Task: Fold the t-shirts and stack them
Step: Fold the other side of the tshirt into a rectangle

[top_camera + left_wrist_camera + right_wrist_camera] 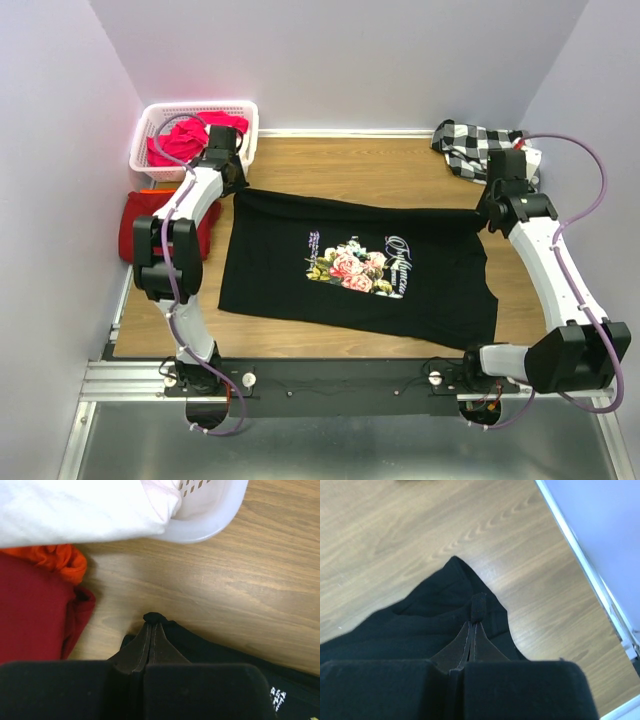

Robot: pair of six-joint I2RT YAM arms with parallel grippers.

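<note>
One black floral tee [280, 270] is lying spread on the counter [370, 165], and one dark-red tee [135, 225] is sitting at its left edge. The left hand [151, 626] and the right hand [474, 625] are both pinching closed on the black tee's far corners.

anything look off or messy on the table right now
Nothing damaged. The black t-shirt lies askew, slanting across the table, its far edge pinched at both ends by the left gripper and right gripper. A checkered cloth sits crumpled in the far right corner.
</note>
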